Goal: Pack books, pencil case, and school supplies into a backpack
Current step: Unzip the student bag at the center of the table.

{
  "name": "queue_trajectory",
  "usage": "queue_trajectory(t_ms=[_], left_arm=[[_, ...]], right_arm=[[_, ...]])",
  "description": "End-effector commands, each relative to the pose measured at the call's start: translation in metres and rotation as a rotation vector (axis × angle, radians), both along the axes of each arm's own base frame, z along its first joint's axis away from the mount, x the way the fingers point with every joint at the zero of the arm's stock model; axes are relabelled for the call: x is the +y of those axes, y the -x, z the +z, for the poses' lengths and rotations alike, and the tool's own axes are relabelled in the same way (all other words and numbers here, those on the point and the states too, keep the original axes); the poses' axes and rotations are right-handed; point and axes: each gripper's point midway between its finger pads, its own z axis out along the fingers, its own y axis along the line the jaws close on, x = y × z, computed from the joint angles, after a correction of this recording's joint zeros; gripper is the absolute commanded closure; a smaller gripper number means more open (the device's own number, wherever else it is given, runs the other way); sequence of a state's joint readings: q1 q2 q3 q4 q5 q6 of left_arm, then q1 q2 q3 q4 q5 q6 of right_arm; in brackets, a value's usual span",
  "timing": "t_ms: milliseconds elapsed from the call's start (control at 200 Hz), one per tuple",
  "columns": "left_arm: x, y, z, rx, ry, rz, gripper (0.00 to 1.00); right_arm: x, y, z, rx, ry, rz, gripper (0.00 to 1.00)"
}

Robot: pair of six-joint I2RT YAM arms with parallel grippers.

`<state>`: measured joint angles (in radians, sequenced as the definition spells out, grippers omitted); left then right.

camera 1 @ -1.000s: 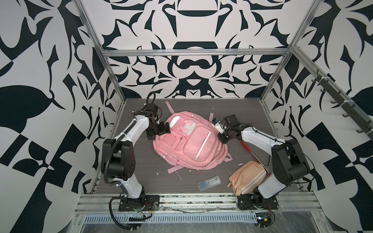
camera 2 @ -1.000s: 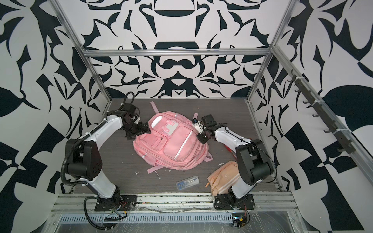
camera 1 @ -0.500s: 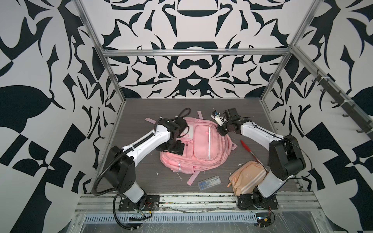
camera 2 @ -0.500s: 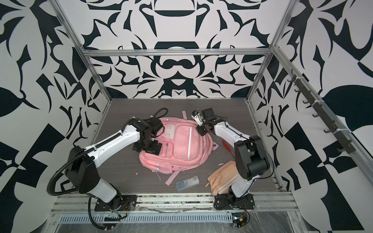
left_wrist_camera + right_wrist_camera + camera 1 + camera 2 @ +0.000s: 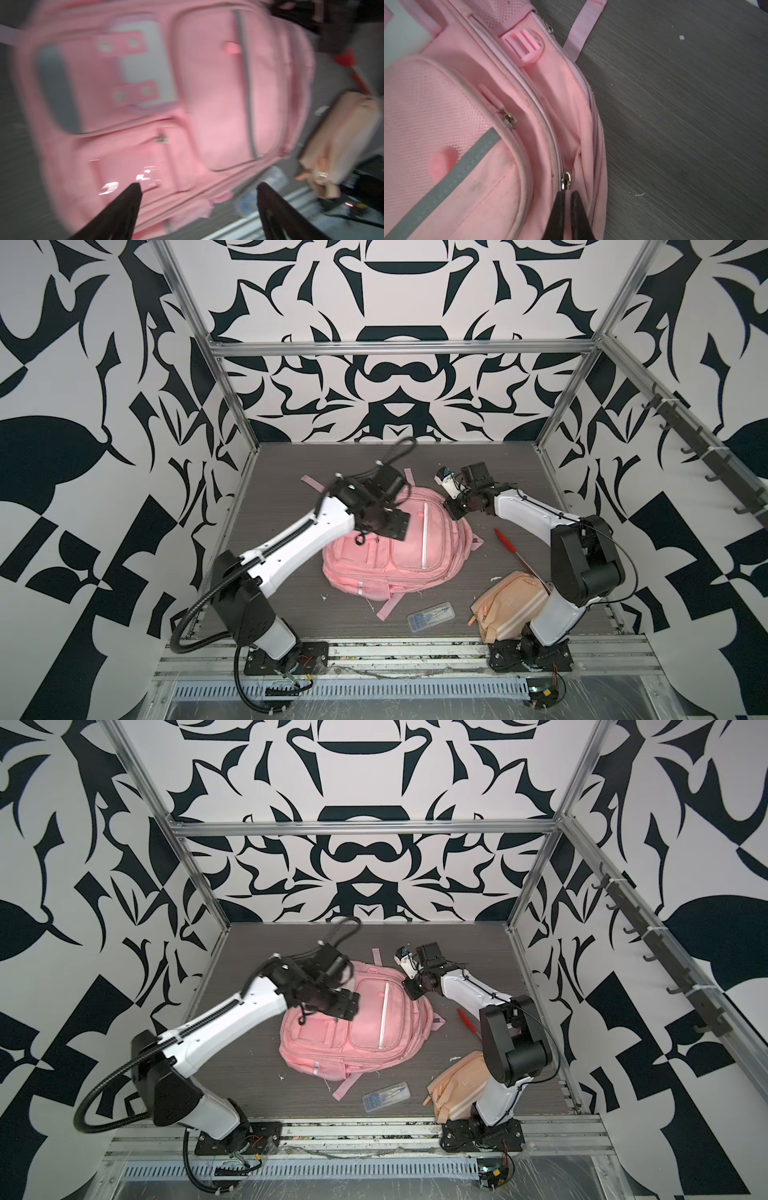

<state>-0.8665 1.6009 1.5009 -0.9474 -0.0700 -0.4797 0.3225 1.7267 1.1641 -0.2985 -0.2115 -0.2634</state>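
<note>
The pink backpack (image 5: 399, 547) (image 5: 365, 1027) lies front-up in the middle of the table. My left gripper (image 5: 392, 526) (image 5: 198, 186) hovers above its near-left pockets, open, with nothing between the fingers; that wrist view is blurred. At the bag's far right edge my right gripper (image 5: 451, 510) (image 5: 568, 193) is shut on the pink tab of a zipper pull (image 5: 566, 180). Near the right arm's base lies the peach pencil case (image 5: 509, 605) (image 5: 457, 1081). The clear box of school supplies (image 5: 431, 610) (image 5: 385, 1096) sits in front of the bag. The books are out of view.
A red pen (image 5: 509, 545) (image 5: 465, 1020) lies on the table right of the backpack. Pink straps (image 5: 388, 605) trail from the bag's near and far ends. Patterned walls with metal frame posts close in the table on three sides.
The backpack has turned and shifted to the right. My left arm has swung from the bag's left side to above its front. The right gripper has stayed shut at the zipper.
</note>
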Motion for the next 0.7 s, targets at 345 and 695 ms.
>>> queue_trajectory(t_ms=[345,695], left_arm=[[-0.097,-0.039,-0.072,0.243,0.309,0.104,0.23],[-0.135,-0.059,-0.081,0.373,0.528,0.047,0.56]], right_arm=[[-0.004,-0.005,0.038,-0.083,-0.115,-0.042,1.0],[-0.004,-0.002,0.034,-0.061,-0.117,-0.048,1.0]])
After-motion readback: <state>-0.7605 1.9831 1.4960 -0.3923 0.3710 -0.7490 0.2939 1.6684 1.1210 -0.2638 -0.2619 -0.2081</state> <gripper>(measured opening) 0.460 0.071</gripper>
